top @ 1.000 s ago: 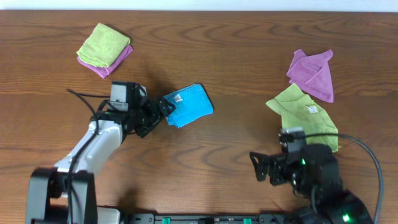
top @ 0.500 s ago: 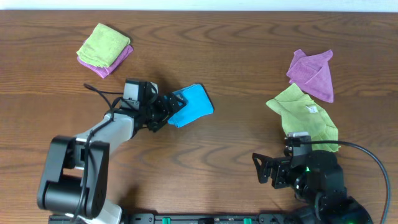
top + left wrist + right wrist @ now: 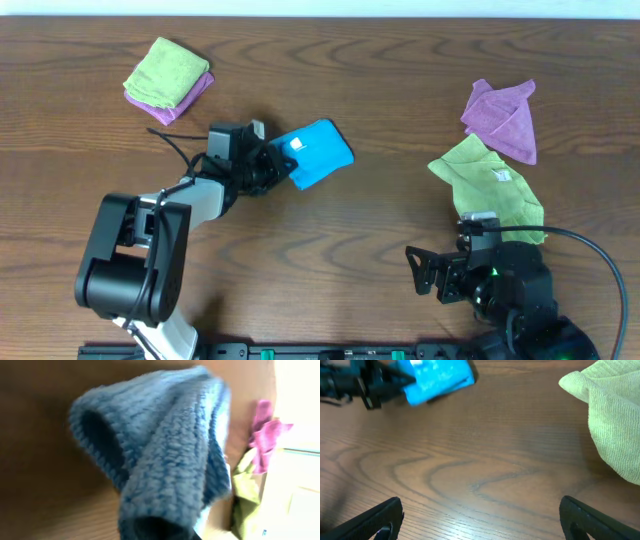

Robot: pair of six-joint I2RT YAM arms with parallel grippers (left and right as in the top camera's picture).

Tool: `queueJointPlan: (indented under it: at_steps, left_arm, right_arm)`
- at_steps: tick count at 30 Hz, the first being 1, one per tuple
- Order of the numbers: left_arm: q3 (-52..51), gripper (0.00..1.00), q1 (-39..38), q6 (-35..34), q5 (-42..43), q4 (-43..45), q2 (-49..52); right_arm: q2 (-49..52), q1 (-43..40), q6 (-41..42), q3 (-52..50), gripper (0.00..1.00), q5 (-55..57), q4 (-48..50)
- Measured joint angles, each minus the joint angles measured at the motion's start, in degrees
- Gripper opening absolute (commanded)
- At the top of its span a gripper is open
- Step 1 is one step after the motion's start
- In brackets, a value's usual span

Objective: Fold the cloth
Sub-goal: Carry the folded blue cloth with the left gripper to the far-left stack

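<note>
The cloth (image 3: 322, 154) is a sky-blue folded towel with a small white tag, lying left of the table's centre. My left gripper (image 3: 277, 166) is shut on its left edge. Blue pile (image 3: 165, 450) fills the middle of the left wrist view, bunched and running down into the dark jaws at the bottom. In the right wrist view the cloth (image 3: 437, 377) shows far off at the top left, with the left arm beside it. My right gripper (image 3: 417, 271) stands open near the front right, nothing between its fingers (image 3: 375, 520).
A folded lime-green cloth on a purple one (image 3: 168, 78) sits at the back left. A crumpled purple cloth (image 3: 503, 118) and a lime-green cloth (image 3: 490, 185) lie at the right, the green one (image 3: 615, 420) close to my right gripper.
My left gripper moved right onto the cloth's edge and shut on it. The cloth has shifted a little right and back. The right arm settled slightly lower early on.
</note>
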Motion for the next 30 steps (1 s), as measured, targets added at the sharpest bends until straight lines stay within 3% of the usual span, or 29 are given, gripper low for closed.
queueJointPlan:
  at_steps: [7,10,19,30]
  left_arm:
    - [21.79,0.06,4.15,2.19,-11.15,-18.49,-7.65]
    - [29.46,0.06,7.10,4.37,-15.91,-22.14,-7.61]
    - [35.21,0.06,13.35,6.88,-24.57,-19.80,-4.87]
    - [35.30,0.06,16.83,7.52,-26.32,-8.87,5.88]
  right_arm:
    - [0.00,0.00,0.00,0.00,0.99,0.00,-0.02]
    - [0.02,0.00,0.00,0.00,0.99,0.00,-0.02]
    - [0.00,0.00,0.00,0.00,0.99,0.00,0.00]
    - [0.00,0.00,0.00,0.00,0.99,0.00,-0.02]
